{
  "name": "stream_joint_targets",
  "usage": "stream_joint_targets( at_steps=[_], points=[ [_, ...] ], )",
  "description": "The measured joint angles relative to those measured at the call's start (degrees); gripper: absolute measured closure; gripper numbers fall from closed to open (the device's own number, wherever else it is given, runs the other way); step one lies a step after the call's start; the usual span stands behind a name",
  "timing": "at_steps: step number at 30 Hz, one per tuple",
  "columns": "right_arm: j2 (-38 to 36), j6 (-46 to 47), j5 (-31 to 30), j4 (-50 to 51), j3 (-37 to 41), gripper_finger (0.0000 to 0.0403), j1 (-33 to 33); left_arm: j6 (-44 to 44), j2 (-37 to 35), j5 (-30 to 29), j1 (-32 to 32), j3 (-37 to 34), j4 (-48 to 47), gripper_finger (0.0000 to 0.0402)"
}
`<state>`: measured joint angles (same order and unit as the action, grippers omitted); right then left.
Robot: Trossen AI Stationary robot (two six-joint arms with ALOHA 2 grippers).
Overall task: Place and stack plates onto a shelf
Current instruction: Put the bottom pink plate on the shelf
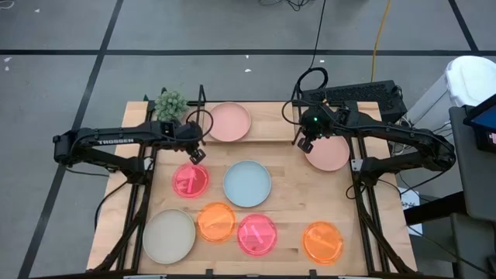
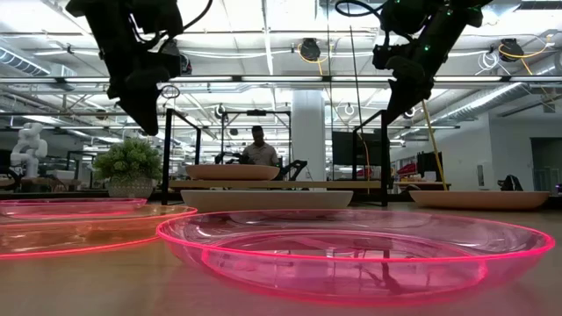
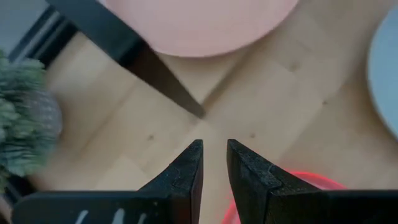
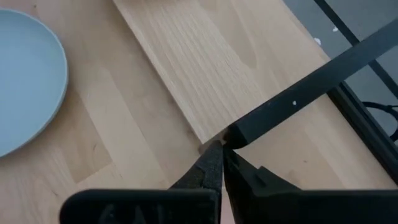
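On the shelf (image 1: 267, 116) one pale pink plate (image 1: 229, 122) sits, another pink plate (image 1: 329, 153) half hidden under the empty, closed right gripper (image 1: 304, 144); left gripper (image 1: 197, 153) narrowly parted, empty.

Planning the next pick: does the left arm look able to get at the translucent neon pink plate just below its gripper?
Probably yes: the left gripper hangs empty right beside the translucent neon pink plate, with nothing between them.

The floor (image 1: 232, 27) is grey with dark lines across it. Behind the table, a big open room has a white column (image 2: 309, 132), long ceiling lights (image 2: 263, 54), and a person (image 2: 259, 147) at a desk.
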<state>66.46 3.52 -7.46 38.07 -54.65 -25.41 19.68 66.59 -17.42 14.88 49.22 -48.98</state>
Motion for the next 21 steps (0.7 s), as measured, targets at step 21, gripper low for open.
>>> stream_joint_targets(
  at_steps=[21],
  points=[
    [-0.26, 0.28, -0.36, -0.68, 0.04, 0.0403, -0.02, -8.07, -0.02, 1.59, 8.14, -0.03, 8.49, 0.0326]
  ],
)
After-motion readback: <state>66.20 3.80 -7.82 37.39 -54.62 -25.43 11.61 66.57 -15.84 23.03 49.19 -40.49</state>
